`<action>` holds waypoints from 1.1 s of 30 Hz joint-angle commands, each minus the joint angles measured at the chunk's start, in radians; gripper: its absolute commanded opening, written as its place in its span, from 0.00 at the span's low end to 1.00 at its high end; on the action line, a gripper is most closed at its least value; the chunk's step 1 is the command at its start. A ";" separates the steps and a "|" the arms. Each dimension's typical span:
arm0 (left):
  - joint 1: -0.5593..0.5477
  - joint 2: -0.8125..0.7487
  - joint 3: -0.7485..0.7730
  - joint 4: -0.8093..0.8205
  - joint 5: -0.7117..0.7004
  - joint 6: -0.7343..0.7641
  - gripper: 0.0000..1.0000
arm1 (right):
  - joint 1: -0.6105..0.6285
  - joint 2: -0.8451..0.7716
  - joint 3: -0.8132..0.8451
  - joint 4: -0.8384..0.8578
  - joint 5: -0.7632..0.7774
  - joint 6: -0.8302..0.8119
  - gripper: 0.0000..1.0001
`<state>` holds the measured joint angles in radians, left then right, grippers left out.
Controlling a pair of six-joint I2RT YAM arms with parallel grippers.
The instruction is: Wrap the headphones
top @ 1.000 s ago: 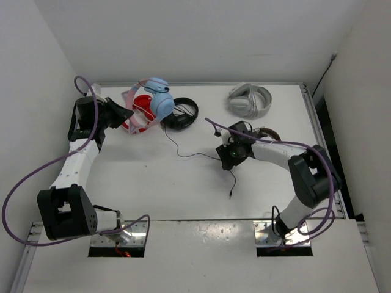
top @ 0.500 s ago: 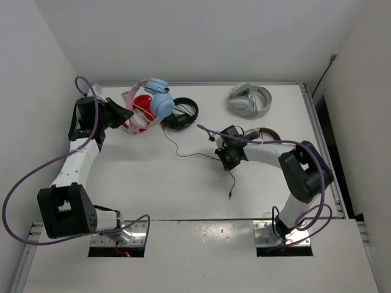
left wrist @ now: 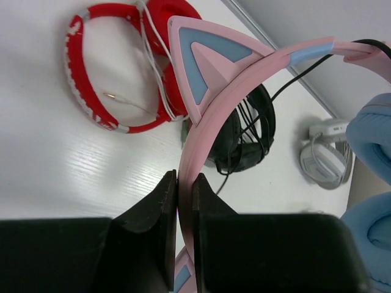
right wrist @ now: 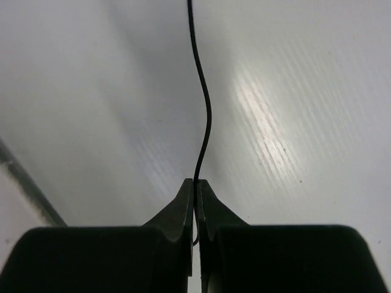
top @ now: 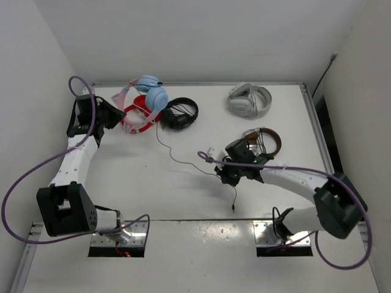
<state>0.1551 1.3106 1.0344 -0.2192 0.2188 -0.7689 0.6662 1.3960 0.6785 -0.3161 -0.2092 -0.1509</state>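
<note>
The headphones [top: 150, 93], with a pink cat-ear headband [left wrist: 227, 86] and light blue ear cups, are held up at the far left above the table. My left gripper [left wrist: 184, 183] is shut on the pink headband; in the top view the left gripper [top: 118, 113] sits just left of the cups. The thin black cable [top: 178, 158] runs from the cups down across the table to my right gripper [top: 223, 175]. In the right wrist view the right gripper [right wrist: 195, 184] is shut on the cable [right wrist: 205, 110]. The cable's loose end [top: 234, 201] dangles toward the near edge.
A red pair [top: 135, 121] lies under the held headphones, with a black pair [top: 181, 114] beside it. A grey-white pair [top: 250, 101] sits at the far right, and a brown pair [top: 266, 140] lies just behind my right arm. Walls close in on the left and back.
My right gripper shut on the cable and drew it toward the near edge. The left gripper shifted the headphones slightly left and farther back.
</note>
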 commanded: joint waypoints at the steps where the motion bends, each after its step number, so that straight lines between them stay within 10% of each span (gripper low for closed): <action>1: 0.008 -0.014 0.079 0.008 -0.097 -0.081 0.00 | 0.056 -0.103 -0.033 -0.016 -0.131 -0.174 0.00; 18: -0.006 0.065 0.141 -0.045 -0.415 -0.060 0.00 | 0.409 -0.494 0.010 -0.163 -0.139 -0.277 0.00; 33: -0.206 0.096 0.104 0.043 -0.745 0.163 0.00 | 0.481 -0.535 0.177 -0.143 -0.059 -0.234 0.00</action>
<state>-0.0193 1.4269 1.1229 -0.3206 -0.4404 -0.6483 1.1488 0.8761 0.7841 -0.4904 -0.2832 -0.3992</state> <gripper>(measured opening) 0.157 0.003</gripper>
